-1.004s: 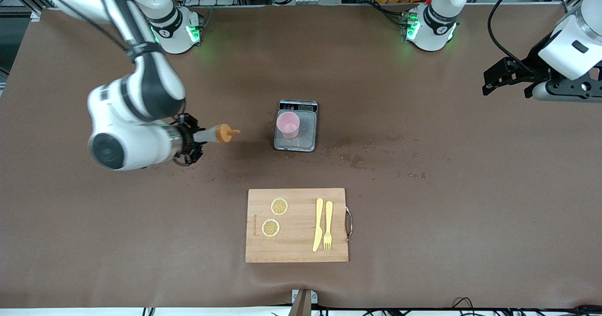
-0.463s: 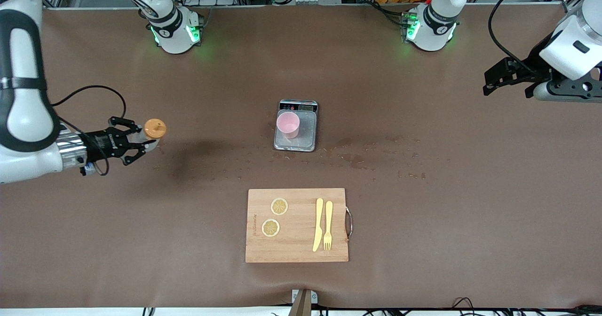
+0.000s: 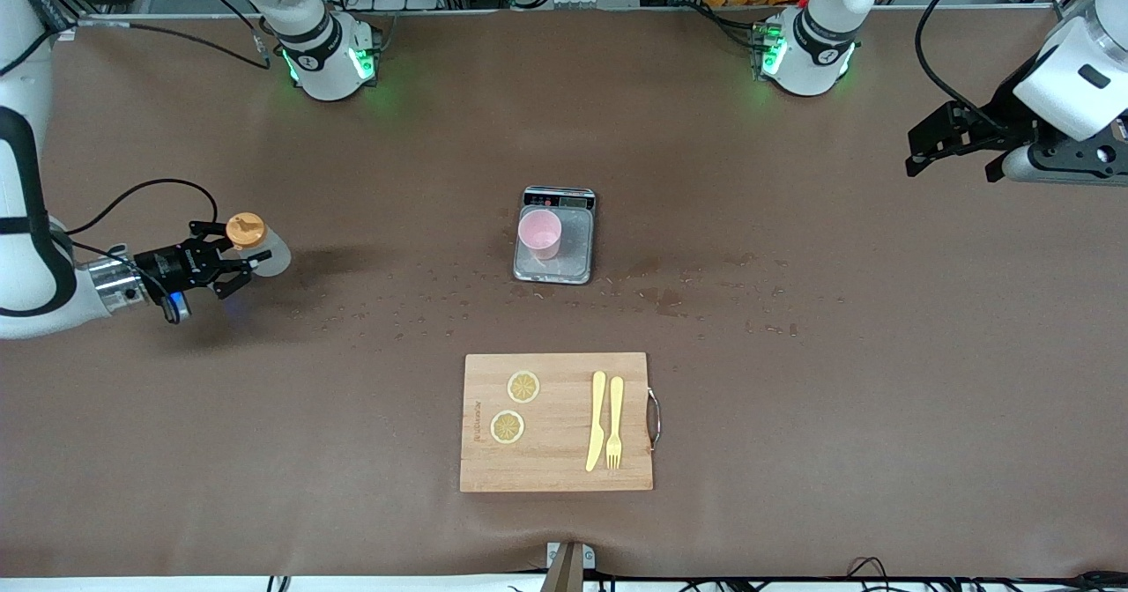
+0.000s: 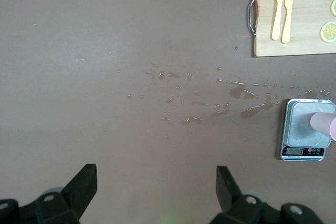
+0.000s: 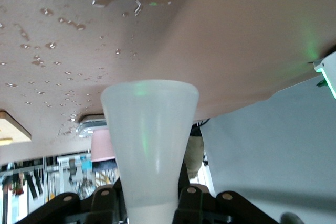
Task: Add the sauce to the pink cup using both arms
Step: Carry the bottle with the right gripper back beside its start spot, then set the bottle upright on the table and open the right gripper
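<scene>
- While the right gripper (image 3: pixel 236 262) holds the sauce (image 3: pixel 256 241) with its jaws clenched on the bottle's body, the orange nozzle cap faces up toward the front camera, so no sauce is pouring at this point.
- The sauce is low over the counter (image 3: pixel 176 451) toward the right arm's end, well apart from the pink cup (image 3: pixel 539 232); judged from this, it is either being parked or readied for another approach.
- The pink cup stands upright on a grey scale (image 3: pixel 555 236) at mid-counter, presumably so the added sauce can be weighed; whether it already holds sauce cannot be told.
- Wet droplets (image 3: pixel 670 297) lie scattered on the counter beside the scale and nearer to the front camera.
- The left gripper (image 3: pixel 956 147) waits above the left arm's end of the counter, its jaws released and holding nothing, clear of the pouring path.
- A wooden cutting board (image 3: pixel 557 422), nearer to the front camera than the scale, carries two lemon slices (image 3: pixel 523 387), a yellow knife (image 3: pixel 597 420) and a yellow fork (image 3: pixel 614 422); none appears to belong to the task.
</scene>
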You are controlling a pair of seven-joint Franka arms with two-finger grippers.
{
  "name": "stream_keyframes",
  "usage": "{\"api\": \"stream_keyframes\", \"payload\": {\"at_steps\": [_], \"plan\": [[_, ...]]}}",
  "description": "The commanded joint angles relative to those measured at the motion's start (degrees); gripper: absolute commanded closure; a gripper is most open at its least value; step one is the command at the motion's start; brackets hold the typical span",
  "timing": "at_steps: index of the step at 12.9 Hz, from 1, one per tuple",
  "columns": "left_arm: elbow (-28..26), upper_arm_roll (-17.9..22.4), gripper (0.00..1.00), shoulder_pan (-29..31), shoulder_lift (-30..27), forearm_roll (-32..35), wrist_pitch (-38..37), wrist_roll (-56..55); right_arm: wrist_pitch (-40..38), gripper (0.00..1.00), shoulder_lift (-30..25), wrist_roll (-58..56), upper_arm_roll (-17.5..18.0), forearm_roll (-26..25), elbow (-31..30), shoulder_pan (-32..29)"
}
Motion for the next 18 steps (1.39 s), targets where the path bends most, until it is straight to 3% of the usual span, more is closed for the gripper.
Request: {"api": "stream_keyframes", "payload": {"at_steps": [1, 11, 12, 13, 14, 18], "plan": [[0.56, -0.01, 0.00, 0.25, -0.01, -0.35, -0.34, -0.01, -1.62, 1.00, 1.23, -5.14, 1.16, 1.58, -0.82, -2.59], [0.91, 0.08, 0.00, 0.43, 0.09, -0.36, -0.35, -0.18, -0.83, 1.00, 4.31, -11.57, 0.89, -2.37, -3.11, -6.37], [0.83, 0.08, 0.00, 0.43, 0.09, -0.36, -0.43, -0.18, -0.65, 0.87, 4.40, -11.83, 0.89, -3.16, -3.02, -6.46], [0.65, -0.01, 0.00, 0.52, 0.00, -0.36, -0.52, -0.10, 0.39, 0.55, 4.83, -11.75, 0.89, -3.51, -3.11, -6.29], [0.74, -0.01, 0.00, 0.43, -0.09, -0.36, -1.04, -0.10, 0.75, 0.54, 5.36, -11.75, 0.89, -3.60, -3.11, -6.20], [0.65, -0.18, 0.00, -0.01, -0.53, 1.92, -1.66, -0.01, 1.11, 0.15, 5.81, -11.14, 0.89, -3.52, -2.76, -5.58]]}}
